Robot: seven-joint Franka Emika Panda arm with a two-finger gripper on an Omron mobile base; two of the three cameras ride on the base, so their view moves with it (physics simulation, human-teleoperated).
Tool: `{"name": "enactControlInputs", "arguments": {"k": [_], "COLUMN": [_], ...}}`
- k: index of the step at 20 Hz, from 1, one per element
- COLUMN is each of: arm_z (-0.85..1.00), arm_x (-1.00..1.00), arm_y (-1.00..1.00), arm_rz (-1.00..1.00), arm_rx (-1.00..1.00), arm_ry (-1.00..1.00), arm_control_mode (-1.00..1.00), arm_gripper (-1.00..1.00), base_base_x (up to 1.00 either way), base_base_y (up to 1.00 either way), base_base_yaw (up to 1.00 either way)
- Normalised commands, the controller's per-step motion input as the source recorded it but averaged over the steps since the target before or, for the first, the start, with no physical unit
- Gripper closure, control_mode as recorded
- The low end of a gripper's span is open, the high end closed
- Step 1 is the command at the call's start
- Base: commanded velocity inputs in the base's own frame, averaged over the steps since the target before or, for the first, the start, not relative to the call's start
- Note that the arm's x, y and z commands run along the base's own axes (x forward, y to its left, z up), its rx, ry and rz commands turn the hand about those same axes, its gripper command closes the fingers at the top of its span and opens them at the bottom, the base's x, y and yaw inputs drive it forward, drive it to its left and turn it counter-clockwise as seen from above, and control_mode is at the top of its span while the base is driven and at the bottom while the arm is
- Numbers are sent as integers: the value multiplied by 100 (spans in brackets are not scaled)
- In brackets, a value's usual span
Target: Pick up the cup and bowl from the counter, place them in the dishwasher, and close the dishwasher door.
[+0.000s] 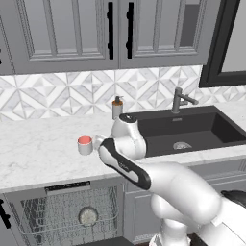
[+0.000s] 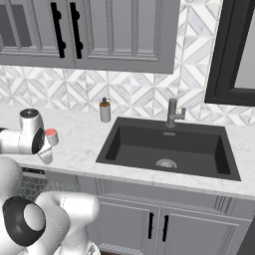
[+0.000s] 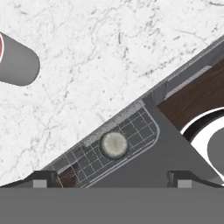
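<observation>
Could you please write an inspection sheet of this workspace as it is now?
Surface: white marble counter with a black sink set into it.
Job's things: cup upright on the counter; bowl already in the rack of the open dishwasher.
Clutter: soap dispenser behind the sink's corner.
Grippers: gripper open, holding nothing, above the counter edge, close to the cup.
Cables: nothing seen.
Surroundings: faucet, patterned tile wall, grey cabinets above.

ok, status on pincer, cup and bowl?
Pincer open, empty. Cup standing on counter. Bowl in dishwasher rack, door open. Nothing blocking.
</observation>
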Motion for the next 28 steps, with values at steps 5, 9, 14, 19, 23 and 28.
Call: {"name": "enactControlInputs", "arguments": {"k": [5, 9, 14, 19, 23, 28], "arm_z": [0, 0, 3, 1, 0, 0], "arm_x": [43, 62, 67, 52, 48, 46], "arm_y": [-1, 0, 2, 31, 49, 7], "arm_rz": [11, 12, 9, 4, 3, 7], "arm_rx": [0, 0, 0, -6, -13, -4], "arm_ry": [0, 0, 4, 0, 2, 2], "arm_control_mode": [-100, -100, -100, -100, -100, -100], "arm_gripper": [-100, -100, -100, -100, -100, -100], "base_base_x": [0, 0, 0, 0, 0, 0], "base_base_y": [0, 0, 0, 0, 0, 0], "base_base_yaw": [0, 0, 0, 0, 0, 0]}}
